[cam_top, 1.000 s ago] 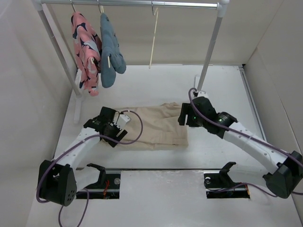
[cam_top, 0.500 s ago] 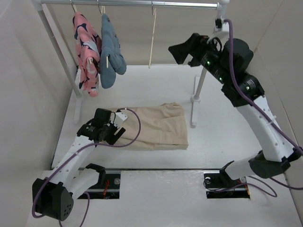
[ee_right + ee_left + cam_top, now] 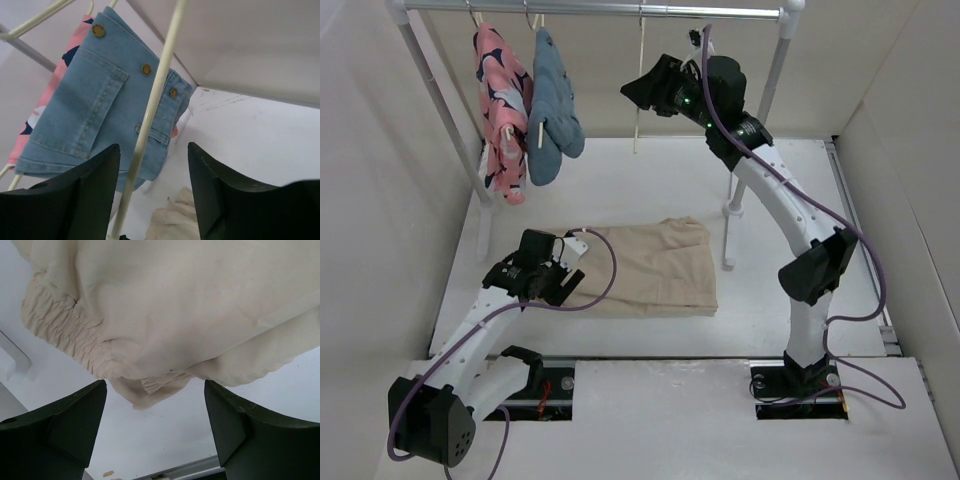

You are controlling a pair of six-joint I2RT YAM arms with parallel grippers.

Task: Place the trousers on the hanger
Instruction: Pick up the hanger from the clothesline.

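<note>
From my left wrist, the trousers (image 3: pixel 175 305) run off the top and right edges, so I see only a gathered waistband and some cloth. My left gripper (image 3: pixel 155 390) has both fingers cut at the bottom edge. From my right wrist, the hanger (image 3: pixel 155 85) is one pale bar leaving top and bottom and another at the upper left, its hook out of frame. The pink garment (image 3: pixel 27 132) is mostly hidden behind the denim garment (image 3: pixel 85 110). From above, my left gripper covers the trousers' left edge. Whether my right gripper (image 3: pixel 638 92) touches the hanger, I cannot tell there.
</note>
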